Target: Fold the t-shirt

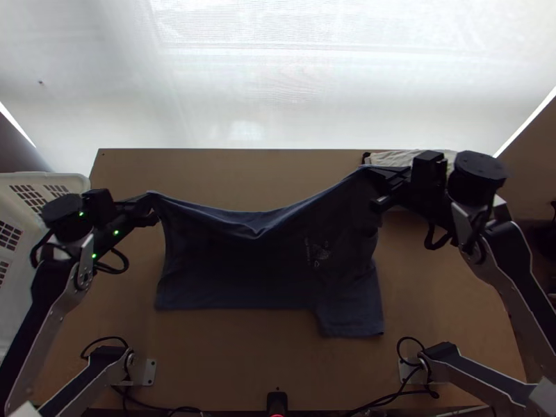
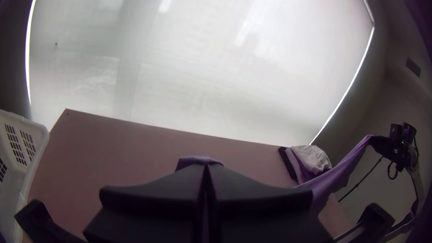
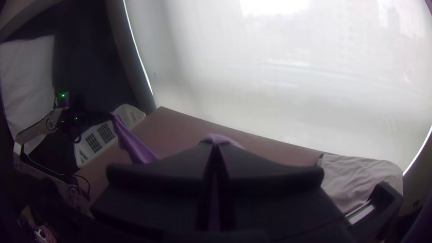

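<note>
The dark blue fabric t-shirt [image 1: 236,278] was strung between the two arms over the light wooden table [image 1: 229,368], its far edge sagging in the middle. The black left gripper [image 2: 206,165] had one far corner clenched between its fingers, and the black right gripper [image 3: 216,143] pinched the other. A sleeve-like flap [image 1: 353,314] jutted from the near side. The shirt looked perhaps doubled once lengthwise, though the layers could not be counted; laying it down, tucking that flap and the final folds seemed left to do
</note>
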Robot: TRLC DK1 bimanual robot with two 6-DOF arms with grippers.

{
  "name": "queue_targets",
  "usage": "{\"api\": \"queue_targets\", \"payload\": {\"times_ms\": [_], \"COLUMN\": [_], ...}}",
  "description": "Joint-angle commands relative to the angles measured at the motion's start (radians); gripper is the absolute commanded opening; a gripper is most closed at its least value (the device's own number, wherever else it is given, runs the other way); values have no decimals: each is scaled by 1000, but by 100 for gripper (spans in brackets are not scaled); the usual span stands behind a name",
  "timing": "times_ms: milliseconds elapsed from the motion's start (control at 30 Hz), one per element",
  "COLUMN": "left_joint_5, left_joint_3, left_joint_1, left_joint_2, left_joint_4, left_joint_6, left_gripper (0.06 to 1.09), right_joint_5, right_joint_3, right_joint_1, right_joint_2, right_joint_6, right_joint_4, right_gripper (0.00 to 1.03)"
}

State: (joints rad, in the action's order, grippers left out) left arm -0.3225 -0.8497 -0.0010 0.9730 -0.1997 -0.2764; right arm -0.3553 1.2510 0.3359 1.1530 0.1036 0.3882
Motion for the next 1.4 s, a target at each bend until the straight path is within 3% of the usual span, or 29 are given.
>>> {"api": "queue_targets", "payload": {"times_ms": [0,633,1367], "left_joint_5": [-13,-21,-16], "left_joint_3": [5,-273,-520], "left_joint_1": [30,162,177], "left_joint_2": [243,702,961], "left_joint_4": [131,158,120], "left_joint_6": [5,5,0], "left_gripper": [9,9,9], "right_joint_5": [1,3,4], "right_joint_3": [-18,87,266], "right_joint_1": [-11,-110,-146], "right_joint_2": [106,416,712], "right_joint_6": [-4,-28,-31], "right_joint_4": [-41,-126,-147], "right_gripper": [3,3,3]}}
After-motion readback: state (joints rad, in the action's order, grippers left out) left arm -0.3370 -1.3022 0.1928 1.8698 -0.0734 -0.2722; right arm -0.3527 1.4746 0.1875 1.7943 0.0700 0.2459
